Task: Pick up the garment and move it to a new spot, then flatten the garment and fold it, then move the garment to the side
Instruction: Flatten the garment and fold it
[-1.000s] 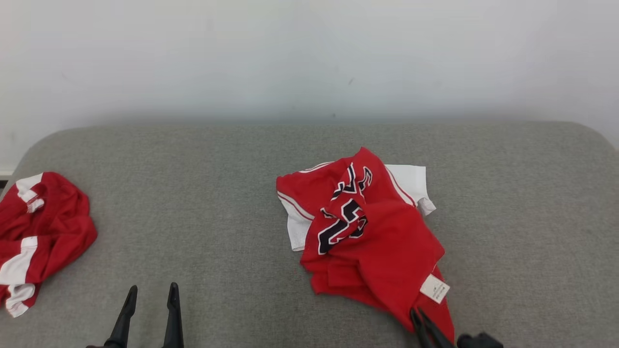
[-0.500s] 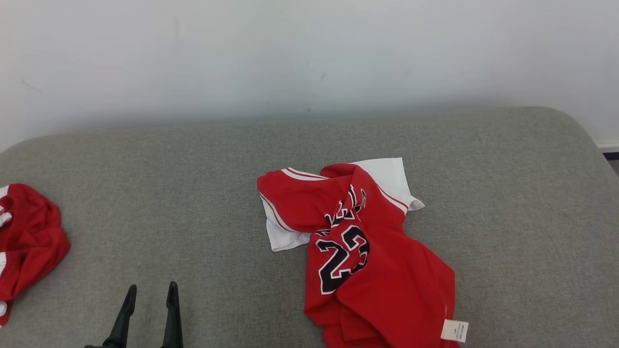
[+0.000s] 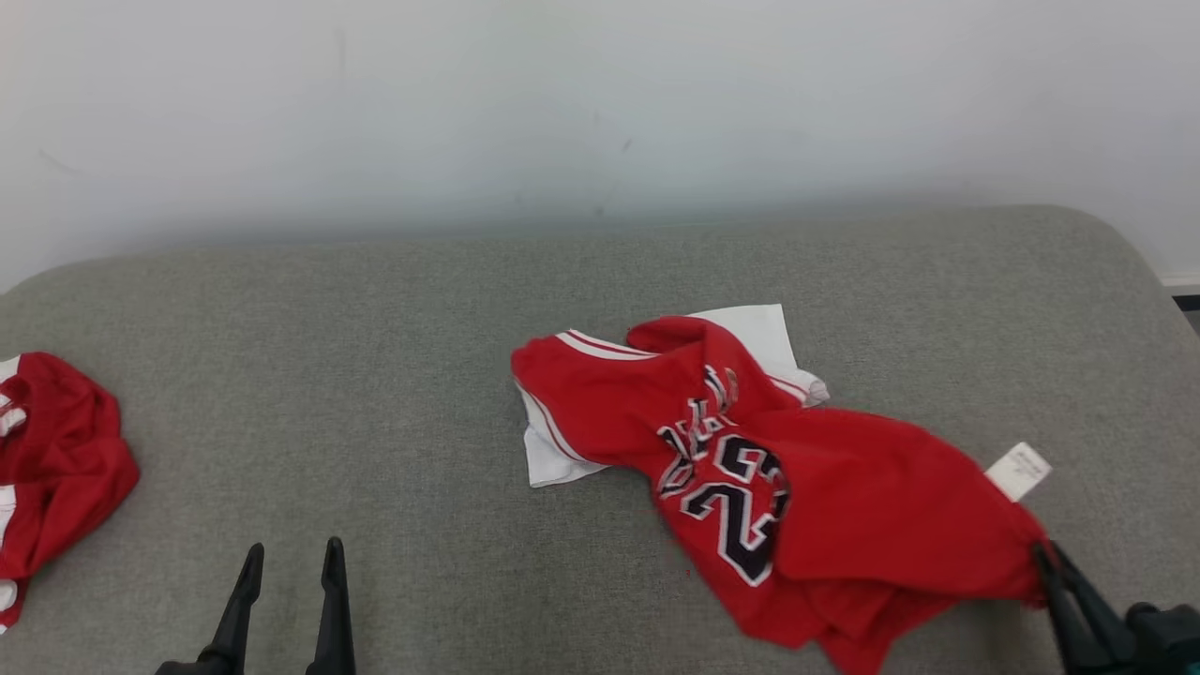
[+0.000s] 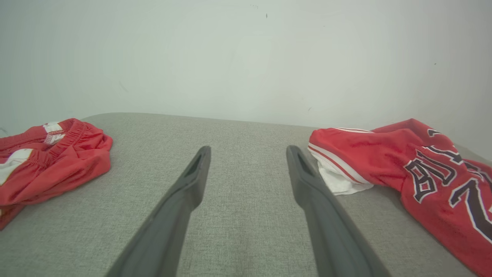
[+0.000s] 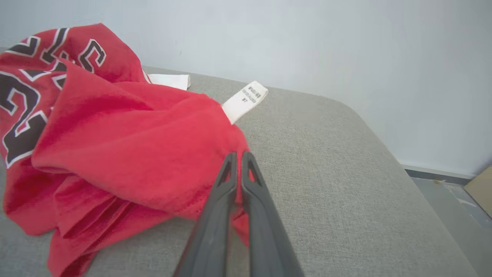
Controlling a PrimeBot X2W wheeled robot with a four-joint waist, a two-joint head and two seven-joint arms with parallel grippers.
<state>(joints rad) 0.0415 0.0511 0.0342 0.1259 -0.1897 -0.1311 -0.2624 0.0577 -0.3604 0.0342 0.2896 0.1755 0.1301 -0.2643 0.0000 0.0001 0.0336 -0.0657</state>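
Observation:
The garment (image 3: pixel 806 487) is a red jersey with white trim and a dark number 23, lying crumpled on the grey cushion, stretched toward the right. A white label (image 3: pixel 1019 470) sticks out near its right end. My right gripper (image 3: pixel 1048 561) is shut on the garment's red edge at the lower right; in the right wrist view its fingers (image 5: pixel 238 159) pinch the cloth (image 5: pixel 127 138). My left gripper (image 3: pixel 289 561) stands open at the lower left, nothing between its fingers (image 4: pixel 200 169), well left of the garment (image 4: pixel 403 161).
A second red and white garment (image 3: pixel 52 469) lies bunched at the cushion's left edge, also in the left wrist view (image 4: pixel 46 154). The grey cushion (image 3: pixel 375 375) ends at a rounded right corner, with floor beyond (image 5: pixel 453 188). A pale wall stands behind.
The right gripper has pulled the garment's edge out to the right, spreading it sideways; the label moved up and right. The head view shifted right a second ago. Left gripper unmoved.

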